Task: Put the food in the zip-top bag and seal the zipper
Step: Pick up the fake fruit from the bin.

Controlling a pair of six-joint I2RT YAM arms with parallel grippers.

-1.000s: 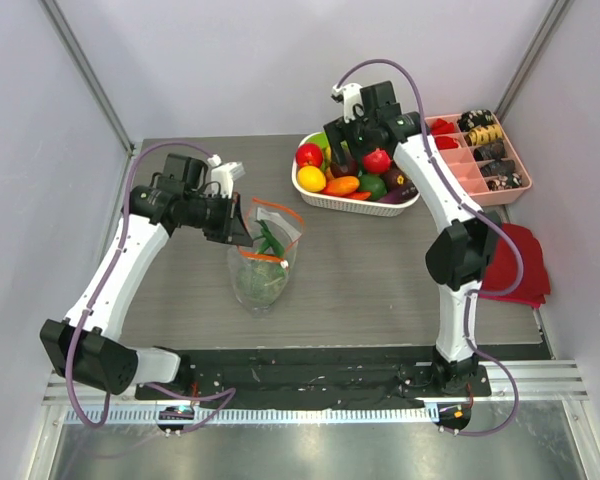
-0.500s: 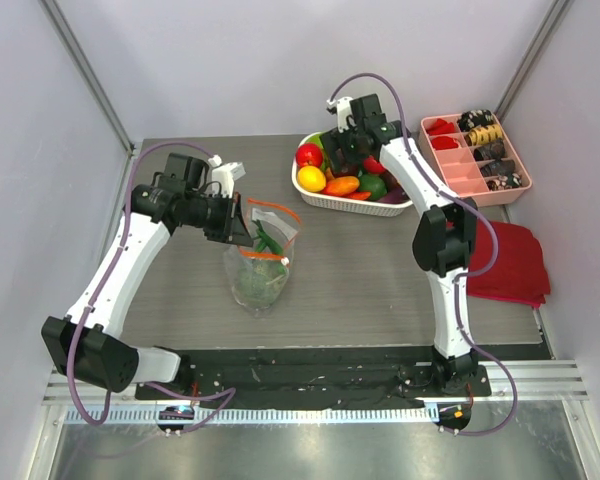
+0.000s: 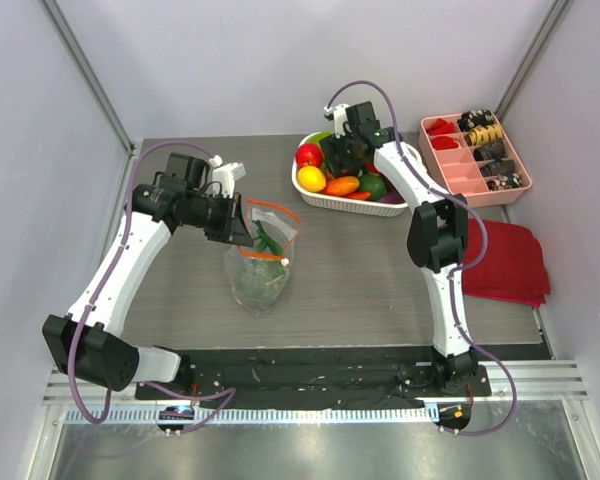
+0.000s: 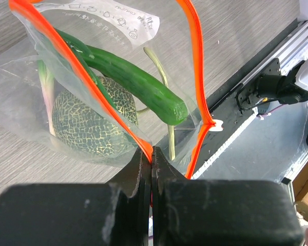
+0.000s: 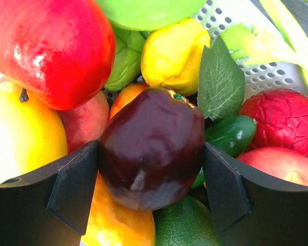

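The clear zip-top bag (image 3: 261, 272) stands open at the table's middle left, with its orange-red zipper (image 4: 196, 77) and white end piece (image 4: 217, 123). Inside lie a long green cucumber (image 4: 138, 82) and a round grey-green netted head (image 4: 87, 115). My left gripper (image 3: 242, 236) is shut on the bag's near zipper edge (image 4: 152, 154) and holds the mouth open. My right gripper (image 3: 346, 160) is down in the white basket (image 3: 320, 200). Its fingers press both sides of a dark purple fruit (image 5: 151, 148) among the other toy produce, next to a round red fruit (image 5: 51, 46).
The basket also holds yellow (image 5: 20, 133), orange, green and red produce. A pink divided tray (image 3: 480, 150) with small pieces stands at the back right. A dark red cloth (image 3: 510, 262) lies at the right edge. Walls close in the table on the left, back and right.
My right gripper has moved down into the basket, onto the dark purple fruit. The left gripper and the bag have not moved.
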